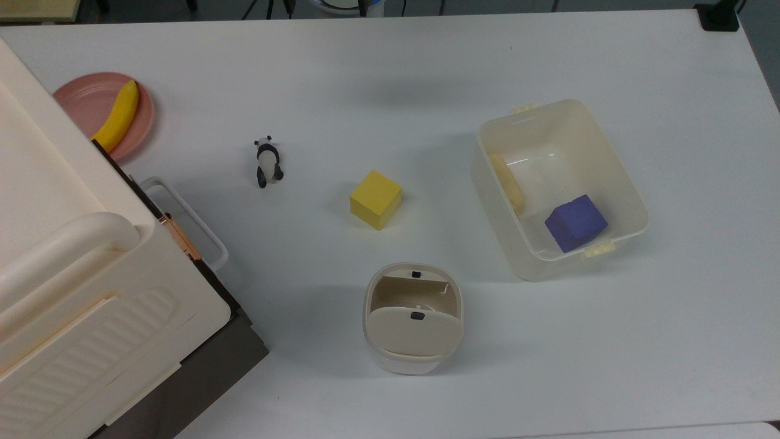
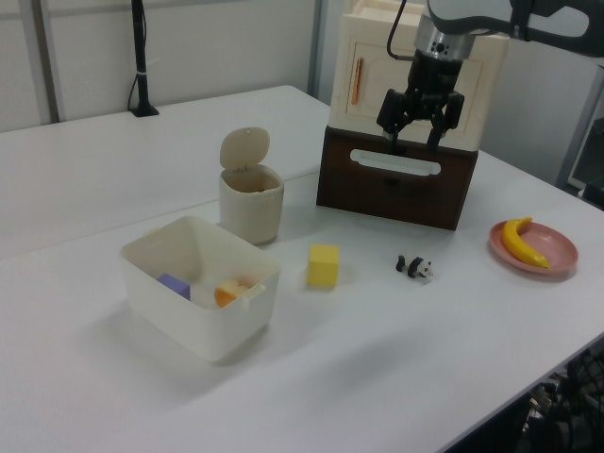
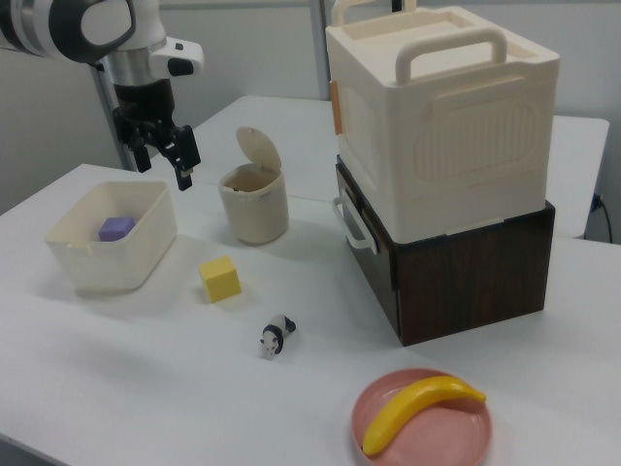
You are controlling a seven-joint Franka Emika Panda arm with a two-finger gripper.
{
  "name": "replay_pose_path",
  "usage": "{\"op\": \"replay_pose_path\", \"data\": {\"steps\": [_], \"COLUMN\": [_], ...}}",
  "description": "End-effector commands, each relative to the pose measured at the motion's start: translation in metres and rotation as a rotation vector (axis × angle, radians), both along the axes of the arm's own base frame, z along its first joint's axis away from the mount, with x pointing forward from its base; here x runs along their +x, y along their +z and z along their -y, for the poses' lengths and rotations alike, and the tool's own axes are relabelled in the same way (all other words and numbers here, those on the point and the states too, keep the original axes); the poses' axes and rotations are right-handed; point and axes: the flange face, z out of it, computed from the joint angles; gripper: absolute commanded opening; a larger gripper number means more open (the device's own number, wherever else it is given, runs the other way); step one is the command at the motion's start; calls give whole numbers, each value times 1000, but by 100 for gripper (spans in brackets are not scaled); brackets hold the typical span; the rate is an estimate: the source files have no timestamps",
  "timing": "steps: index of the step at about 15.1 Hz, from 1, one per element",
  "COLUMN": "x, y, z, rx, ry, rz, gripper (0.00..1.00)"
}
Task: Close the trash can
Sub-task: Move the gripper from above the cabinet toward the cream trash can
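The trash can (image 1: 413, 360) is a small cream-white bin near the table's front edge in the top view. Its hinged lid (image 1: 414, 332) stands raised, leaving the bin's mouth open, and a small black button shows on the lid. The bin also appears in the left view (image 2: 251, 206) and in the right view (image 3: 254, 212), with the lid (image 3: 258, 148) tilted up behind the opening. My gripper (image 2: 412, 139) hangs open and empty, high above the table. It is to the right of the bin in the left view and to the bin's left in the right view (image 3: 163, 167).
A yellow cube (image 1: 375, 199) and a toy panda (image 1: 267, 161) lie mid-table. A translucent tub (image 1: 627, 201) holds a purple block (image 1: 575, 222) and a yellowish item. A pink plate (image 1: 85, 103) carries a banana (image 1: 119, 116). A big cream ribbed box (image 3: 456, 126) sits on a dark wooden cabinet (image 3: 485, 267).
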Motion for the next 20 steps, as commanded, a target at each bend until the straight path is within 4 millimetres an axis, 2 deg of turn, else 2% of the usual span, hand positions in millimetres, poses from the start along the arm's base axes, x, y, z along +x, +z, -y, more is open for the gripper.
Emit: {"op": "replay_pose_path", "data": {"steps": [1,16,17,18,19,20], "x": [0,3,3,4,5,7], "y": [2,7,7,7,7,7], "z": [-10,-4,-4,-6,-7,-7], "rx": [25,30,30,33,33,35], "ry": [45,5,-1,-16,-20,-22], "rz": [29,52,51,55,67,81], "gripper": [100,100,90,29,7,0]}}
